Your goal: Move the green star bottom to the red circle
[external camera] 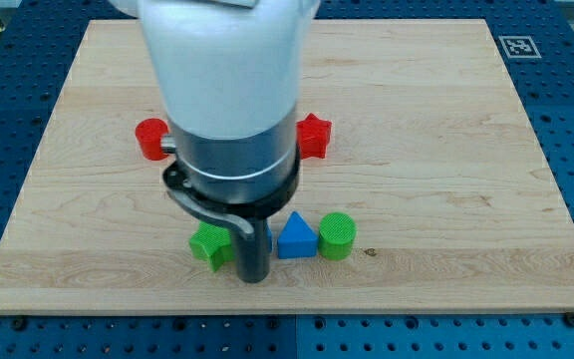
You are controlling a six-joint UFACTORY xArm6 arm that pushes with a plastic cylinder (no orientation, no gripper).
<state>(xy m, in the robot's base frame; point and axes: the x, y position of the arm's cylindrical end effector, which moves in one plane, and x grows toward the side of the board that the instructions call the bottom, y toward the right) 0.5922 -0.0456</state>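
my tip [254,278] on the tabletop [446,150], touching the green star's [208,244] right side; no hand on this rod, nothing held; blue triangle [296,238] and green circle [337,236] just right; red circle [150,138] and red star [314,136] farther up

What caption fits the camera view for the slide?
My tip beside the green star, red circle above, on the wooden board.
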